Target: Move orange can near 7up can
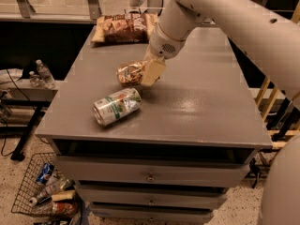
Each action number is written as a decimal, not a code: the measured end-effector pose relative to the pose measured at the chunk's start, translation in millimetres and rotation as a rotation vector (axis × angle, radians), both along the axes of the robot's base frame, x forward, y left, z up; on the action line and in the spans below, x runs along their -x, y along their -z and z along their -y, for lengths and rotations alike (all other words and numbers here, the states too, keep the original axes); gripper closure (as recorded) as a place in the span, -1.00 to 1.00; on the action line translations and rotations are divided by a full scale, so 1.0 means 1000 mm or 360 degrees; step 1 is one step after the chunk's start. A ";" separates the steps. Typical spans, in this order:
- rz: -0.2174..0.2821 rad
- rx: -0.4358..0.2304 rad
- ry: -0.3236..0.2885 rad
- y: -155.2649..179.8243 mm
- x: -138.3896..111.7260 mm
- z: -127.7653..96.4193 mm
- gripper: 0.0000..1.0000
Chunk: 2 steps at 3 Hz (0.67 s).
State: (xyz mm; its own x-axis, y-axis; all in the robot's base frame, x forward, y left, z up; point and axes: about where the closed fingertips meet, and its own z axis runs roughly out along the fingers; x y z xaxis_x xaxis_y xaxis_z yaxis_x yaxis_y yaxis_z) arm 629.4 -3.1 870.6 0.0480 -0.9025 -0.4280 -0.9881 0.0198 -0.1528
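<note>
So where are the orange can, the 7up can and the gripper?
orange can [127, 73], camera view, on its patterned side.
7up can [117, 107], camera view, middle of its label.
gripper [146, 77], camera view, between its fingertips, clamped on the orange can.

Two cans, one gripper.
One shiny golden-orange can [129, 73] in the gripper [140, 74] over the grey surface [211, 93]; one white-and-green can [116, 107].

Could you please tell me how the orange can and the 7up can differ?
The orange can is golden-orange; the 7up can is white with green. The orange can is held in the gripper above the table's middle; the 7up can lies loose nearer the front edge. Both are turned sideways.
</note>
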 end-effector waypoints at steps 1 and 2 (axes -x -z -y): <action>-0.0003 0.0001 -0.0003 0.002 0.000 -0.002 0.48; -0.0006 0.0001 -0.0006 0.004 0.000 -0.003 0.04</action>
